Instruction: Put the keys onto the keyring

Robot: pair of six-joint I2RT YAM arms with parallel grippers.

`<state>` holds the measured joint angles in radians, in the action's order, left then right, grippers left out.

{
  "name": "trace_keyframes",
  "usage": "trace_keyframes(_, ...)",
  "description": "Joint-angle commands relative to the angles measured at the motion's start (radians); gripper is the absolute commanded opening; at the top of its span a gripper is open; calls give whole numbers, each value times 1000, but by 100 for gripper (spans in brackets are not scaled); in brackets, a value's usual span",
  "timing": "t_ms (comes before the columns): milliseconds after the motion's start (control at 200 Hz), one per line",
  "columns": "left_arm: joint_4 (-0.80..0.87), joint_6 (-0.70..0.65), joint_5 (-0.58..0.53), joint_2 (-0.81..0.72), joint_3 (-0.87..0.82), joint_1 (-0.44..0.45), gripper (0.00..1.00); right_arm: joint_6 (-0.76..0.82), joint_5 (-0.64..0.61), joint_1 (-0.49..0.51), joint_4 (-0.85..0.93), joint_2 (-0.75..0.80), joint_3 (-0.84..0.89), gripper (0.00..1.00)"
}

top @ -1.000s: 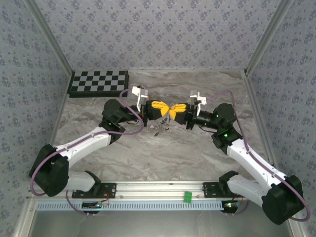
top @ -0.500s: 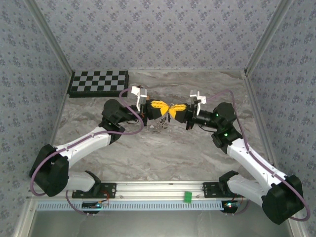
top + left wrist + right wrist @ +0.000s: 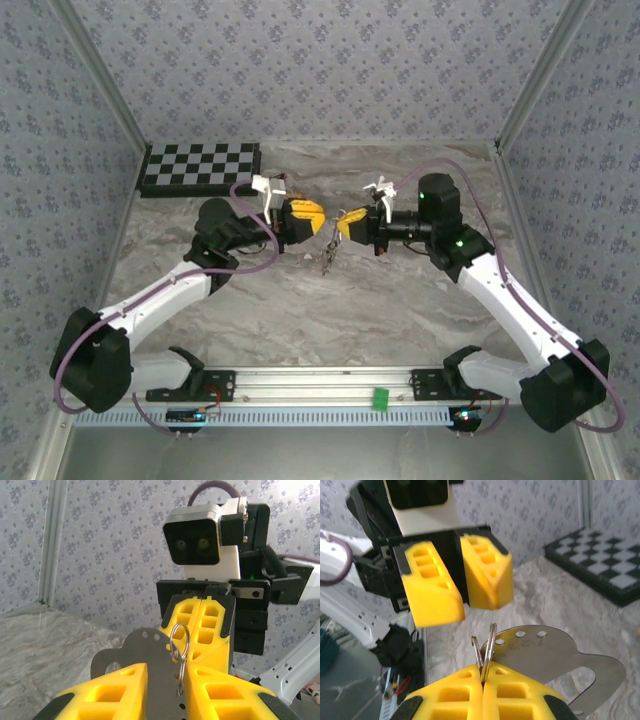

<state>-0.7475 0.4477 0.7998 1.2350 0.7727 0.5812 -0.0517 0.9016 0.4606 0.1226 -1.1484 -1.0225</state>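
Inspection, remote station. The threading is not complete, in my judgement.

**Holding arrangement.** My right hand (image 3: 482, 672) is fully closed. Its yellow fingertips pinch the keyring (image 3: 484, 642) by its lower arc, so the ring stands upright and edge-on out of the grip. I judge it is held this way to offer the free coils to the opposite arm. A flat metal tag (image 3: 555, 655) with small punched holes lies against the ring at its 3 o'clock side in the right wrist view. I cannot tell whether it is threaded on.

My left hand (image 3: 461, 587) faces the ring from 12 o'clock in that view. Its fingers are parted with a clear gap and nothing between them. It is near the ring but not touching it, which I read as a stance between grasps.

**Task items.** The keys (image 3: 328, 256), as I read them, are the thin dark cluster hanging at 6 o'clock beneath the two hands, above the counter (image 3: 300, 320). They are too small for me to confirm heads or blades, or how many are on the ring.

**Pose.** Both arms reach inward from the near edge with elbows splayed outward. The hands meet nose to nose, left at 9 o'clock of the ring and right at 3 o'clock. The meeting point is slightly toward 12 o'clock of the counter's centre. The checkerboard (image 3: 200, 168) sits in the 10 o'clock corner, well apart.

**Risk noted.** A ring pinched on a thin edge may twist under side load.
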Motion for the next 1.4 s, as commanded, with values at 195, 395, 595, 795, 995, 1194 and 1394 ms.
trace_keyframes(195, 283, -217, 73, -68, 23, -9, 27, 265, 17, 27, 469, -150, -263, 0)
trace_keyframes(395, 387, -284, 100, -38, 49, -10, 27, 396, -67, 62, 694, -249, -387, 0)
trace_keyframes(595, 483, -380, 92, -34, 64, -10, 27, 447, -118, 82, 772, -297, -447, 0)
trace_keyframes(795, 491, -388, 99, -12, 72, -13, 28, 446, -111, 82, 768, -295, -450, 0)
trace_keyframes(995, 492, -373, 145, 27, 94, -12, 28, 446, -110, 92, 764, -296, -445, 0)
trace_keyframes(1194, 493, -371, 170, 31, 103, -5, 23, 443, -114, 98, 757, -295, -443, 0)
trace_keyframes(1394, 522, -394, 177, 26, 111, 14, 16, 437, -121, 102, 752, -300, -439, 0)
